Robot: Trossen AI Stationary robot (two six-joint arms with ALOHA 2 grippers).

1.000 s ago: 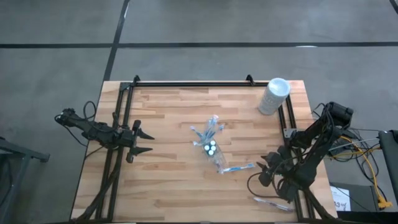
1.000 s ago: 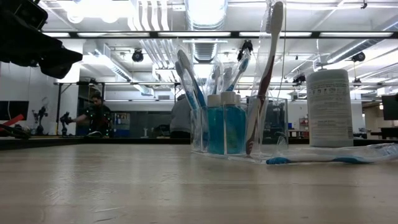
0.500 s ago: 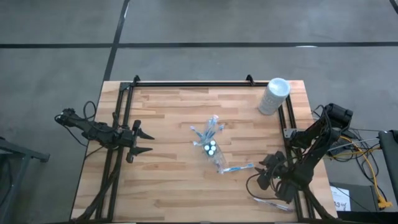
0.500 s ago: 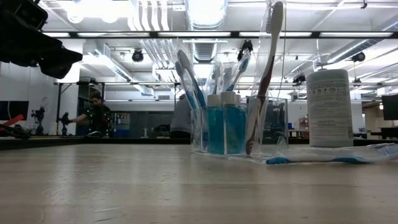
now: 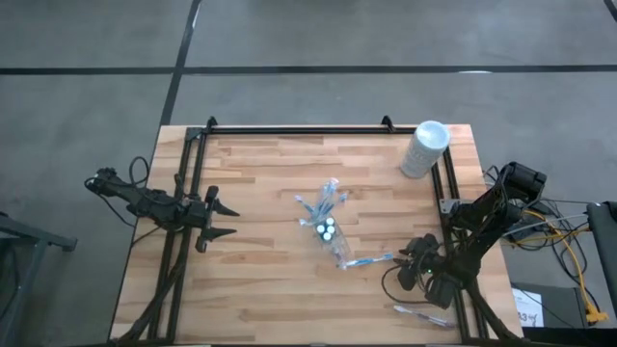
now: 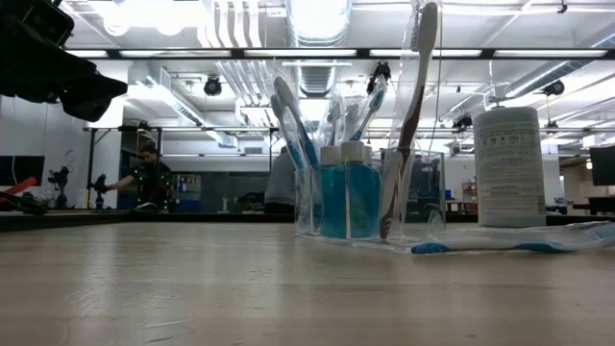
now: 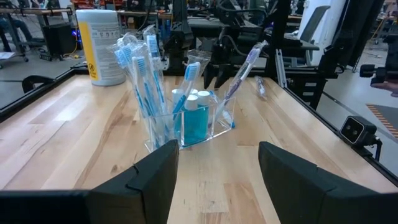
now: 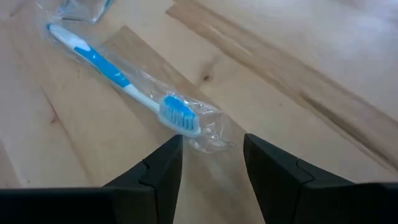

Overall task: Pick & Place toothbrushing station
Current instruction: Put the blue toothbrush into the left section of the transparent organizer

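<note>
Hovering low over the wooden table (image 5: pixel 260 193), the right gripper (image 8: pixel 211 163) has its two dark fingers parted, one on either side of the bristle end of a blue-and-white toothbrush sealed in a clear plastic wrapper (image 8: pixel 124 87), and nothing is between them yet. From above, that arm (image 5: pixel 424 265) sits near the table's right edge, with the wrapped brush (image 5: pixel 371 259) lying flat just beside it, pointing back toward the middle.

That middle is where the clear plastic holder (image 7: pixel 186 124) stands, already carrying several upright blue-and-white toothbrushes (image 7: pixel 140 68) and small blue tubes with white caps (image 7: pixel 194 112). Seen level with the table, the loose brush (image 6: pixel 490 247) lies at the foot of the holder (image 6: pixel 384 192). Another wrapped item (image 5: pixel 419 313) lies near the table's front right corner; I can't make out what it is. A tall white cylinder (image 5: pixel 425 147) stands at the far right corner, well apart from the work.

The left gripper (image 7: pixel 214 165) waits at the left side, fingers spread wide and empty, facing the holder.

To my eye this is the reach-and-grasp step on the loose brush. What comes next looks fiddly: dropping the fingers to straddle a thin handle lying flat, closing without skidding on the slick wrapper, then lifting it toward the holder.
</note>
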